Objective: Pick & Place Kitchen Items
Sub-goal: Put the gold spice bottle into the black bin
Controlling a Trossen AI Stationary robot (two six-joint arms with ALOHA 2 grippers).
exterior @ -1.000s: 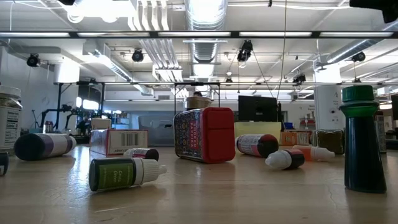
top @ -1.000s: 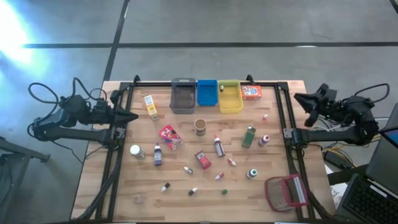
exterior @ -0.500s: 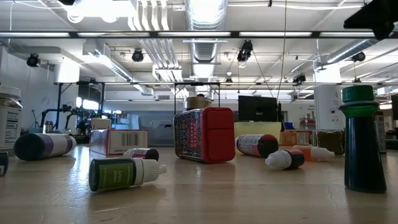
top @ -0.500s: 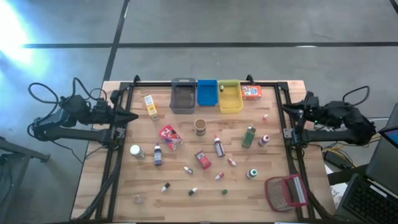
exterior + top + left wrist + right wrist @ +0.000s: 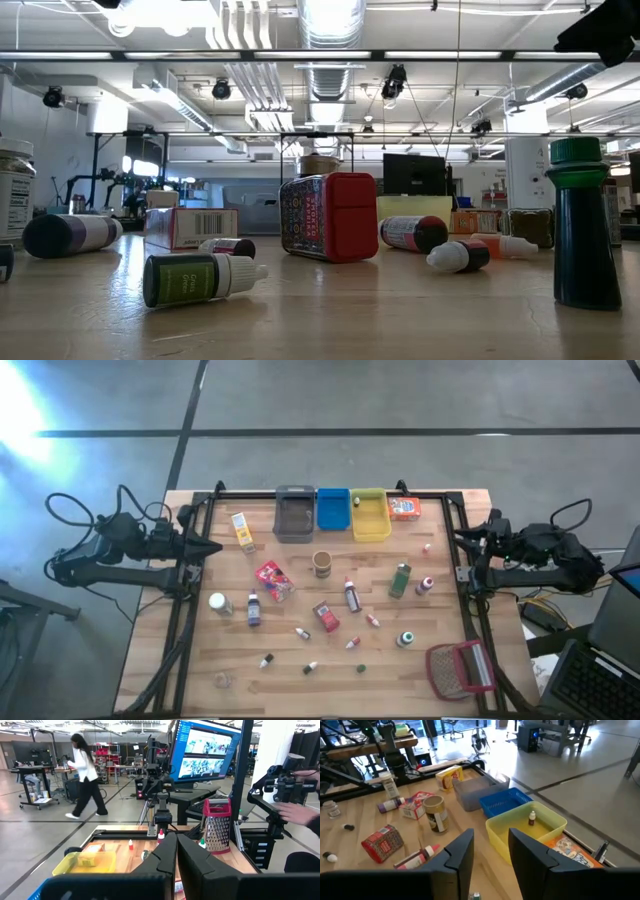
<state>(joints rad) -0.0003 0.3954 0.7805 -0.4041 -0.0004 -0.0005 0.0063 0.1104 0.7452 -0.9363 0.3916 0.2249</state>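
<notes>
High view: we see the kitchen items scattered over the table's middle, none held, with one small bottle already in the yellow bin at the far edge. Our right gripper hovers part-open at the right edge, likely choosing. Our left gripper waits closed at the left edge. A lab surrounds us.

We see only the right arm changed. A second ago its right pincer sat further out past the right edge of the worktop and a little farther back; now it has swung inward and reaches over the right rail, just at the worktop's right edge. In the right wrist view its two fingers stand apart with a clear gap, wider than a second ago.
</notes>
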